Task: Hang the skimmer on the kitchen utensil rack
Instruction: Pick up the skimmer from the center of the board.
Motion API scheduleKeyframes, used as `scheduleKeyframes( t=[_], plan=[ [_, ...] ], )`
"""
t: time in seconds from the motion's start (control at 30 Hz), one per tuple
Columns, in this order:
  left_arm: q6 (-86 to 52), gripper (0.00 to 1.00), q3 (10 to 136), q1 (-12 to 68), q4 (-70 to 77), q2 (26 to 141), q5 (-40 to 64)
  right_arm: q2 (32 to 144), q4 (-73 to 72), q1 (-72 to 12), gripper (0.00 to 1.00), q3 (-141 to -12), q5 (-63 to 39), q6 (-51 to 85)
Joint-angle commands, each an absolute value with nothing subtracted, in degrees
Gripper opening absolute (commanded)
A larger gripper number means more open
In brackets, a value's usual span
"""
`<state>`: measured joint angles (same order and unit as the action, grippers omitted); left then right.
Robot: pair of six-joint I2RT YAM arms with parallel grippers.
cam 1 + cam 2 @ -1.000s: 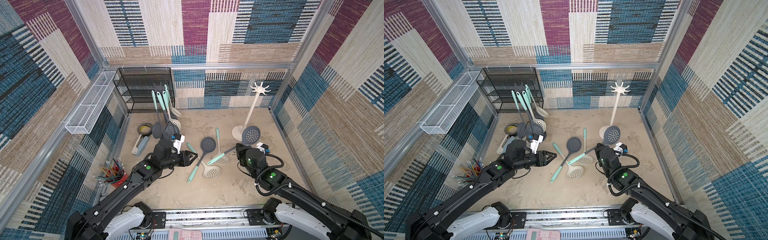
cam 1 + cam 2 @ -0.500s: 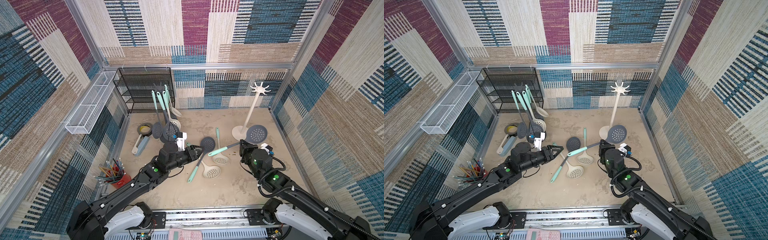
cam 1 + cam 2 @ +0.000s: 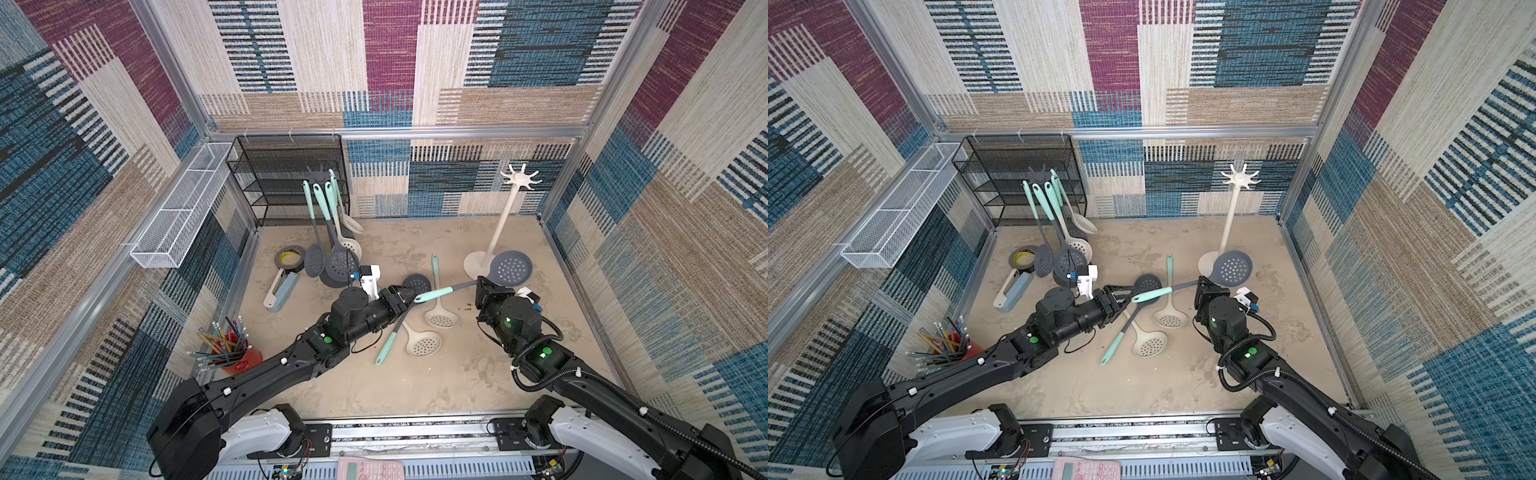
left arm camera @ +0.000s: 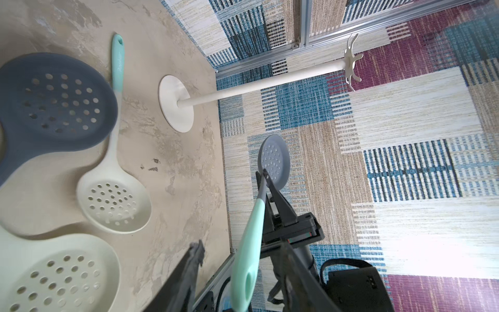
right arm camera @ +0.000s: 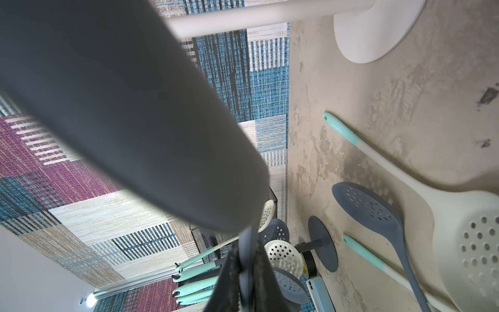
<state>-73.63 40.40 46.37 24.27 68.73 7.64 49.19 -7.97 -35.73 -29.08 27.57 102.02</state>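
The right gripper point(image 3: 478, 285) is gripping the skimmer point(image 3: 511, 268) by its thin grey neck, jaws pinched together on it just behind the perforated head. The skimmer is hanging clear of the floor point(image 3: 395, 386), roughly level. Its head is projecting past the right gripper's fingertips, and its mint handle is running away from that gripper toward the left gripper point(image 3: 404, 296). The left gripper is standing partly open. Its fingers point(image 4: 196, 252) are straddling the looped end of the handle with a gap showing on each side, so it is holding nothing. The white utensil rack point(image 3: 500, 220) is standing upright just beyond the right gripper, and the skimmer head is covering part of its round base in both top views. The dark utensil rack point(image 3: 316, 183) is standing well beyond the left gripper, clear of the back wall, and is carrying several utensils from its top hooks. Three more skimmers are lying on the floor below and between the two grippers. The grey floor skimmer point(image 3: 417, 283) is lying right under the left gripper's tips. The two cream skimmers point(image 3: 441, 318) are lying between the two grippers, handles apart.
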Motion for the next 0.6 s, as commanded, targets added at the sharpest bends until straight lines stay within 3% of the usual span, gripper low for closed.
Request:
scheduleKeyframes(
  t=[0.0,0.27,0.57],
  plan=[
    [-77.1,0.50,41.1,46.8,30.9,70.8,6.1,49.6,-10.9,-35.5,0.12,-29.0,28.4,103.7],
    [-79.3,0.39,40.3,48.7,41.3,75.5,3.5,51.9,-12.2,-35.2,0.12,-29.3,27.2,104.5],
    [-78.3,0.11,40.7,49.0,45.6,78.0,2.7,53.6,-12.3,-35.2,0.13,-29.4,26.0,104.8]
  ],
)
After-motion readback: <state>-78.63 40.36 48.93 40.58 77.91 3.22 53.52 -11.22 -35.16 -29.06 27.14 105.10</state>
